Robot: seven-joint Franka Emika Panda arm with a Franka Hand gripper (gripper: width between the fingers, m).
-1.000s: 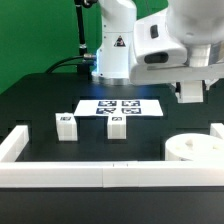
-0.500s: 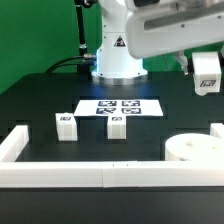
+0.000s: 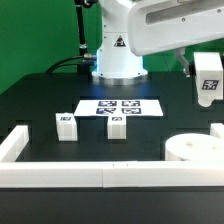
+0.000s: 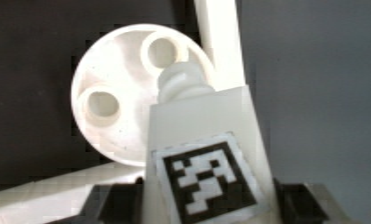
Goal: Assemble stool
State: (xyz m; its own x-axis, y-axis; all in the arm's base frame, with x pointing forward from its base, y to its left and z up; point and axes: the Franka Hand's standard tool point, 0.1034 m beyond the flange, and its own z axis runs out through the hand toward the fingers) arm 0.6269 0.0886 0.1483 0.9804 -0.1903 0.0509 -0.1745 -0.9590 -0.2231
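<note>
So two legs (image 3: 66, 124) (image 3: 116, 126) stand mid-left in the exterior view, just in front of the marker board (image 3: 120, 107). Rails (image 3: 100, 176) fence the lower edge. The seat (image 3: 192, 150) lies flat at lower right. The arm reaches across the top, and the gripper (image 3: 208, 72) hangs at upper right, fingers pinching the third leg (image 3: 209, 88), well above the seat.

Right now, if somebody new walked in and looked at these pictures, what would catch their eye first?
The gripper holds one white tagged leg in the air at the exterior view's right, over the round white seat that lies on the black table. Two more legs stand on the table close to the marker board, toward the exterior view's left.
</note>
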